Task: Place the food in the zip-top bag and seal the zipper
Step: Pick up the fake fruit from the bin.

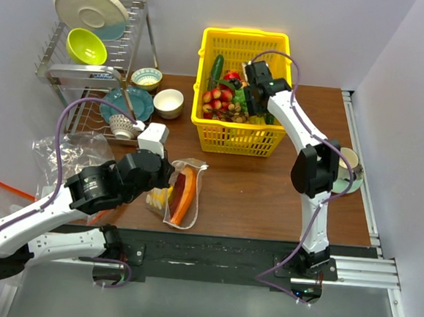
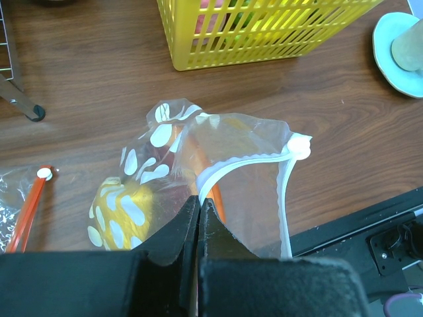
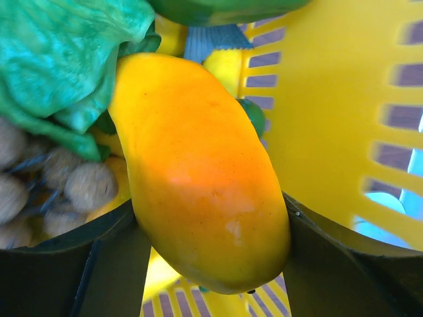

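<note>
Wood-brown counter, read left to right.

Left edge: a spare clear bag with a red-orange strip (image 1: pixel 8 185), not the one I am filling. Far left corner: a wire dish rack (image 1: pixel 95 57) holding plates and bowls.

Near edge, left of centre: my left gripper (image 2: pixel 198 201) has its fingers pressed together on the lip of the clear plastic zip-top bag printed with whitish dots (image 2: pixel 254 142). The bag is held up by its lip. Its whitish ridged zipper strip (image 2: pixel 248 163) arcs away from my pinch, so the mouth looks partly open. Inside are an orange papaya-like plastic slice (image 1: pixel 185 193) and a yellow rounded plastic piece (image 2: pixel 122 198), both lying against the dotted film.

Far edge, centre: a yellow slotted plastic basket (image 1: pixel 243 40) heaped with toy produce. My right gripper (image 3: pixel 208 218) is down inside it. Its two fingers are clamped on either flank of a yellow-orange mango-shaped plastic fruit (image 3: pixel 198 165), which sits beside a brown berry cluster (image 3: pixel 66 188) and green leafy plastic (image 3: pixel 59 59). I cannot tell whether the fruit is off the heap yet.

Right edge: a cup on a pale saucer (image 1: pixel 349 165), well apart from the work.

Step in hand, as I judge it: fetching another piece while the left side holds the bag, so filling is under way and sealing is not started. Next I should lift the fruit clear of the basket wall, carry it toward the near edge, and aim for the gap under the raised lip. The film is limp, so the mouth may fold shut.
</note>
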Controlling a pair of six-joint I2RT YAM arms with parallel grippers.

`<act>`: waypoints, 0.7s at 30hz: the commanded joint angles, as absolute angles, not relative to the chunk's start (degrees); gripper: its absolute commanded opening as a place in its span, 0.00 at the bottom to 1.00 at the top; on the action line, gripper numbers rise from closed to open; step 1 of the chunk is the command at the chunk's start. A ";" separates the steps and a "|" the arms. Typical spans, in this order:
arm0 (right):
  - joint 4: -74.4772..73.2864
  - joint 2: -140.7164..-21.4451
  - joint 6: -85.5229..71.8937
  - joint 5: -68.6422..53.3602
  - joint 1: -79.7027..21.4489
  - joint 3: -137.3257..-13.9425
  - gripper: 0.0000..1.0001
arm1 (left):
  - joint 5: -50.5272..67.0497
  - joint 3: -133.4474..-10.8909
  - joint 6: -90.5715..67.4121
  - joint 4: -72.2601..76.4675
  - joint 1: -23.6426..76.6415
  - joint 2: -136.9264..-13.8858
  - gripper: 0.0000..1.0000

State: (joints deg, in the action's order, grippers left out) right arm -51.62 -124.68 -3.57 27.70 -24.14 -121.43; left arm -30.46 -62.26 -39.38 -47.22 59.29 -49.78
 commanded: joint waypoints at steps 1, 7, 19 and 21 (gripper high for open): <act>-49.31 -115.32 -2.99 26.46 -24.87 -121.29 0.48 | -31.20 -64.78 -39.46 -44.74 59.33 -50.10 0.00; -50.01 -108.73 -3.78 22.16 -26.01 -119.89 0.46 | -30.41 -65.30 -40.08 -44.91 59.33 -50.54 0.00; -47.21 -86.08 -7.55 0.38 -38.12 -104.01 0.45 | -30.67 -67.06 -40.69 -45.17 59.33 -52.47 0.00; -45.89 -82.72 -9.84 -2.17 -40.42 -99.69 0.45 | -31.11 -68.02 -41.04 -45.61 59.33 -53.60 0.00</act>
